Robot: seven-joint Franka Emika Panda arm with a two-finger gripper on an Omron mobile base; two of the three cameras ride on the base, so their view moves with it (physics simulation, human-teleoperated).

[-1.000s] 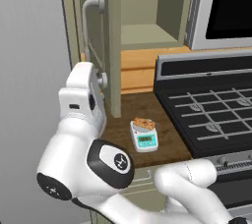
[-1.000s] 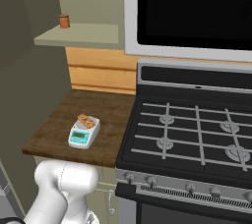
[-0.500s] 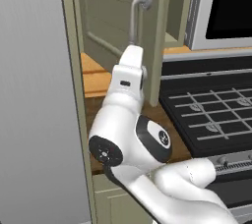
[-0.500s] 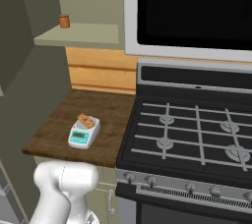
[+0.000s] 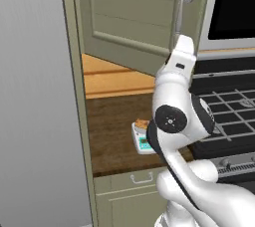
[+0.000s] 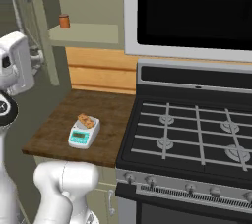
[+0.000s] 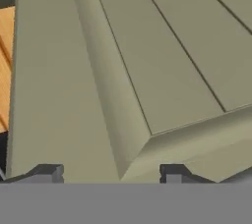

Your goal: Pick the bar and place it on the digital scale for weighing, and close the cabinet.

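The orange-brown bar (image 6: 86, 120) lies on the white digital scale (image 6: 83, 133), which sits on the wooden counter. In the left base view the bar (image 5: 142, 124) and the scale (image 5: 141, 142) peek out beside my arm. The olive-green cabinet door (image 5: 134, 17) stands partly swung in, its curved grey handle (image 5: 182, 3) at the upper right. My hand is raised against the door's panelled face (image 7: 147, 46). The gripper (image 7: 110, 174) is open, fingertips (image 7: 49, 173) apart, with the door's lower corner just ahead between them. Nothing is held.
A black stove (image 6: 197, 134) borders the counter (image 6: 54, 129) on the right, with a dark microwave (image 6: 197, 12) above it. A small brown can (image 6: 64, 20) stands on the cabinet shelf. A grey wall panel (image 5: 30, 96) closes off the left. A drawer handle (image 5: 142, 177) sits below the counter.
The cabinet door has swung well to the right, toward shut, with my hand following against it. The gripper's fingers have stayed open. The bar and scale have not moved.
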